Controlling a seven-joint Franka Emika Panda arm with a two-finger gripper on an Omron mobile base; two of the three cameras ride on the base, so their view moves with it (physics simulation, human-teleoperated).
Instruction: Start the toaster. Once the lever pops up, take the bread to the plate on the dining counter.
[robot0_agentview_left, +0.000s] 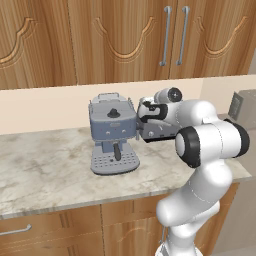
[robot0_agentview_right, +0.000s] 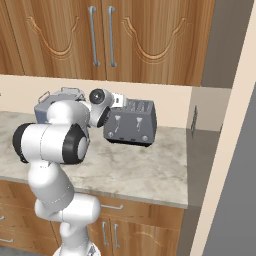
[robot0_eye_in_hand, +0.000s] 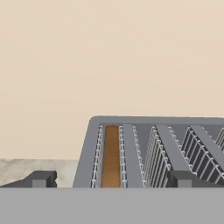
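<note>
In the left base view, the arm reaches across the marble worktop (robot0_agentview_left: 45, 165) and hides most of the toaster (robot0_agentview_left: 159, 131), which sits just right of the blue-grey espresso machine (robot0_agentview_left: 113, 133), close beside it. The gripper (robot0_agentview_left: 141, 111) hangs at the toaster's upper left end, next to the espresso machine's top; from here I cannot tell how its jaws stand.

In the right base view, the toaster (robot0_agentview_right: 131, 123) stands clear to the right of the espresso machine (robot0_agentview_right: 52, 104), its back to the beige wall. Its long axis runs along the wall, left to right, and its front face with the two levers points out toward the robot. Both levers look to sit high on their tracks, so I judge the toaster not yet started. The gripper (robot0_agentview_right: 116, 100) is at the toaster's top left corner, above the slots rather than at a lever.

In the hand view, the gripper (robot0_eye_in_hand: 110, 178) looks along the toaster (robot0_eye_in_hand: 87, 153) top, the slots running away from the camera. The bread (robot0_eye_in_hand: 111, 156) stands on edge in the leftmost slot, its brown top edge visible, long axis along the slot. The two fingertips (robot0_eye_in_hand: 42, 178) are spread wide, one either side of that slot, holding nothing.

Everything seems left to do: pressing the lever, waiting, lifting the bread, carrying it to the plate.
</note>
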